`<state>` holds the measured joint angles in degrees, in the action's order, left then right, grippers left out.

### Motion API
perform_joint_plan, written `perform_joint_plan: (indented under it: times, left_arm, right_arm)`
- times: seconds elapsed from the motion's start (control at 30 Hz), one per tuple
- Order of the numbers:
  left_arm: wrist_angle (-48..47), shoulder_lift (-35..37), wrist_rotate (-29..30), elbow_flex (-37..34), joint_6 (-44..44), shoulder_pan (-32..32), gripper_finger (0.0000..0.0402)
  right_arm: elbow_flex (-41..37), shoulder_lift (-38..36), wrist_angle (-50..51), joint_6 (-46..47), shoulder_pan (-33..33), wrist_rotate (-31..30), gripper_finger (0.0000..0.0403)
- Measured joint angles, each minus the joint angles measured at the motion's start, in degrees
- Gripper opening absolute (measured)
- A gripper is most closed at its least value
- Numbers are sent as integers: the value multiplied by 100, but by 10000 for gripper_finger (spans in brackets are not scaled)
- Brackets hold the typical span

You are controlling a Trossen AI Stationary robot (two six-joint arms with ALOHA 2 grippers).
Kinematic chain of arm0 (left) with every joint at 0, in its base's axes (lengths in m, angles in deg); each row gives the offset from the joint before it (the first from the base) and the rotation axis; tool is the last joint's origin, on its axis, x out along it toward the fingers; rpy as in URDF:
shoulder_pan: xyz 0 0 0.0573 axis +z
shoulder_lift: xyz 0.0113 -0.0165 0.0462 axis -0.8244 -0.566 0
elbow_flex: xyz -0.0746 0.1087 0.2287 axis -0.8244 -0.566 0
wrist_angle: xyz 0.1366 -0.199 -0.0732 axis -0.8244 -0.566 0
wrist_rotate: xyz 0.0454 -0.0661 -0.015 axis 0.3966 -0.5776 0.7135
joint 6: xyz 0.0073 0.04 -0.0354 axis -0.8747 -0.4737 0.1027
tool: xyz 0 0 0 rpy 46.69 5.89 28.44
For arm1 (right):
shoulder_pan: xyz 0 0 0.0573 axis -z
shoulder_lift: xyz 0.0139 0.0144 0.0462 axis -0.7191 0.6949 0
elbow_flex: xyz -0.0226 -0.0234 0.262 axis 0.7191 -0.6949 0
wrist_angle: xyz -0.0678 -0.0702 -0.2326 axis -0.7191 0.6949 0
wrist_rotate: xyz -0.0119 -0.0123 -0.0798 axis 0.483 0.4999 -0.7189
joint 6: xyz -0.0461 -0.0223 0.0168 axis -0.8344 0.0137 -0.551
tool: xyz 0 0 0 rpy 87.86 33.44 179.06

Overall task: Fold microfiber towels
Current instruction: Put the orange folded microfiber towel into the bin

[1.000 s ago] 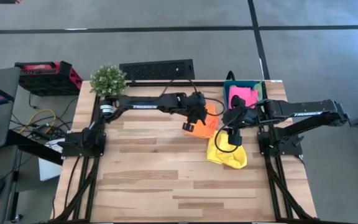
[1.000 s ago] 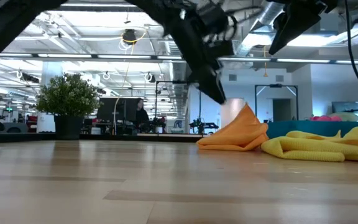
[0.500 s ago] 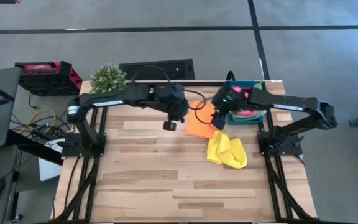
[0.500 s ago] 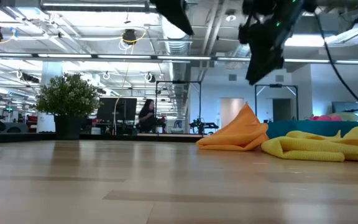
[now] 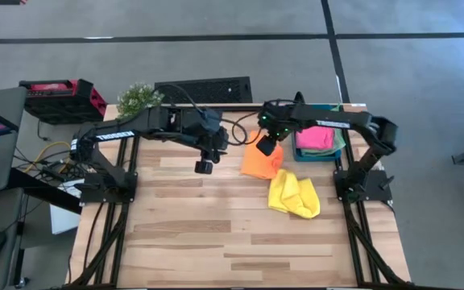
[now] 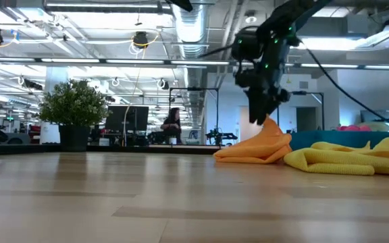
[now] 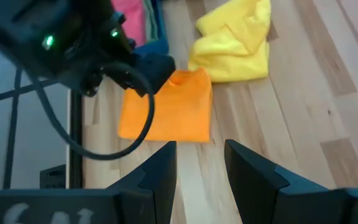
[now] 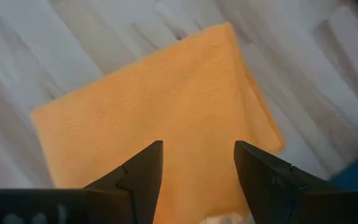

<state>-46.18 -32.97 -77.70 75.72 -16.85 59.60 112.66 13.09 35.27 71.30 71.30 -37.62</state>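
Note:
An orange towel (image 5: pixel 263 163) lies folded flat on the wooden table in the far half, just right of the middle, with one raised peak (image 6: pixel 270 126). A crumpled yellow towel (image 5: pixel 295 197) lies just nearer than it. A hot pink towel (image 5: pixel 316 137) sits in the teal bin (image 5: pixel 321 155); the sage green towel does not show clearly. My right gripper (image 5: pixel 266 147) is open and hovers over the orange towel's far end (image 8: pixel 154 106). My left gripper (image 5: pixel 203 167) is open and empty, above bare wood to the left of the orange towel (image 7: pixel 166 112).
A potted plant (image 5: pixel 139 97) stands at the table's far left corner, and a black grille (image 5: pixel 204 89) lies behind the far edge. The right arm's cable (image 7: pixel 142 124) hangs over the orange towel's edge. The near half of the table (image 5: pixel 216 242) is bare wood.
My left gripper has gone up and toward the table's left edge, away from the orange towel. My right gripper has gone from above the yellow towel toward the far-left, and has come down over the orange towel's peak. Both towels lie as before.

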Motion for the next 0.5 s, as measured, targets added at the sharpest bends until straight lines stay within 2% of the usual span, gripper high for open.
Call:
perform_joint_plan:
  times: [0.2, 0.5]
  left_arm:
    - [-119, 0, 25, 0, -91, -66, 128]
    - [-291, 0, 45, 0, -157, -66, 128]
  right_arm:
    - [226, 661, 9, -139, 103, 14, 221]
    - [315, 1016, -41, -562, 294, -167, 221]
